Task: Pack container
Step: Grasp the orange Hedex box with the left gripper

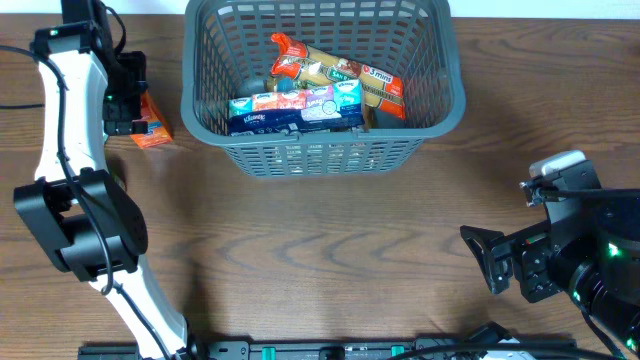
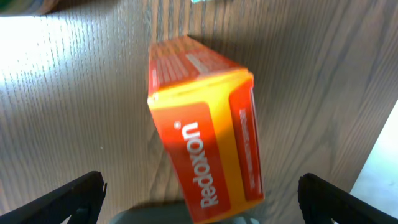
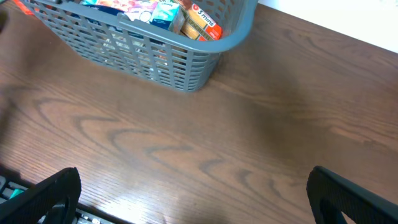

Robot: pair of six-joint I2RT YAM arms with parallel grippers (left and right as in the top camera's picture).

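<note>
The container (image 1: 430, 120) is a large grey-blue lattice basket at the back middle of the table; it also shows in the right wrist view (image 3: 186, 62). It holds a blue tissue pack (image 1: 295, 108) and snack packets (image 1: 335, 72). An orange Redoxon box (image 1: 153, 125) lies on the table left of the basket. My left gripper (image 1: 125, 100) hangs over it, open; in the left wrist view the box (image 2: 208, 137) lies between the spread fingers (image 2: 202, 202), not gripped. My right gripper (image 1: 495, 260) is open and empty at the front right.
A dark rail (image 1: 300, 350) runs along the table's front edge. White surface shows beyond the table's far edge (image 3: 348, 18). Bare wood lies between the basket and the right gripper (image 3: 205, 143).
</note>
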